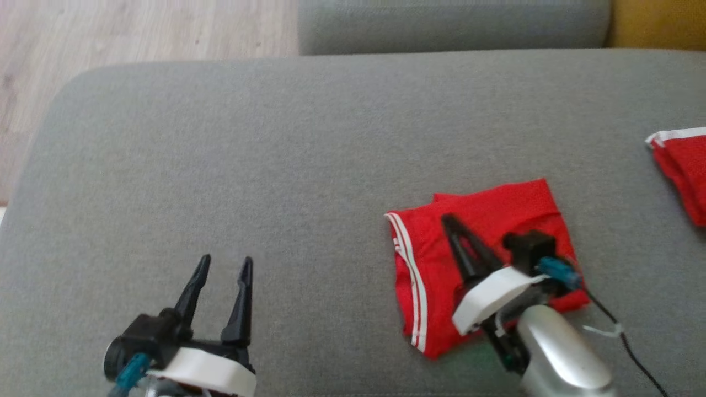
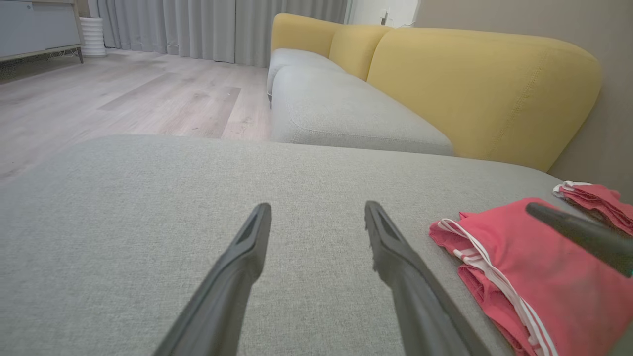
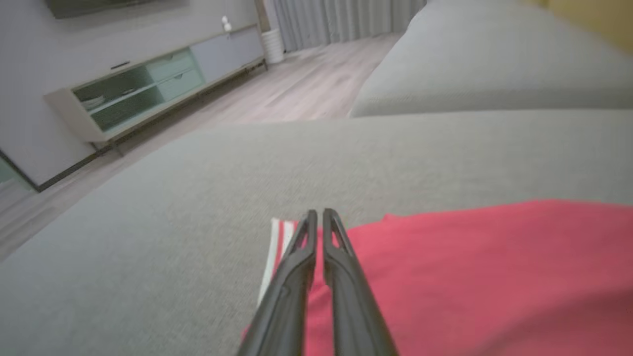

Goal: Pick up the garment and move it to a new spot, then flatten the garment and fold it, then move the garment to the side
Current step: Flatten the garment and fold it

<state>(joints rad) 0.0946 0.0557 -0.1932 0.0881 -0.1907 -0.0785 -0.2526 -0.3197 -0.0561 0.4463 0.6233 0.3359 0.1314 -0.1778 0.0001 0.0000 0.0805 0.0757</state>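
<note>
Since the red folded knit garment with white side stripes [image 1: 427, 275] is lying flat and doubled over on the broad grey fabric sofa cushion [image 1: 276, 154], right of centre and toward our near edge, we are judging that the folding is about done and the closing step, shifting it aside, is coming up. Our right end effector [image 1: 449, 221] is lying across the top of the cloth with its two dark fingers drawn narrowly together, tips near the striped edge; we cannot tell whether any fabric is pinched between them. Our left end effector [image 1: 226, 260] is hovering spread wide over bare cushion, well apart from the garment, holding nothing. The next move is calling for a grip through all the layers at one edge, so the fold is not opening as it travels. A second red cloth with white trim [image 1: 681, 171] is occupying the far right edge, so room there is tight. The cushion's left half is offering open space, ending at a rounded corner above the pale wood floor [image 1: 138, 33].
</note>
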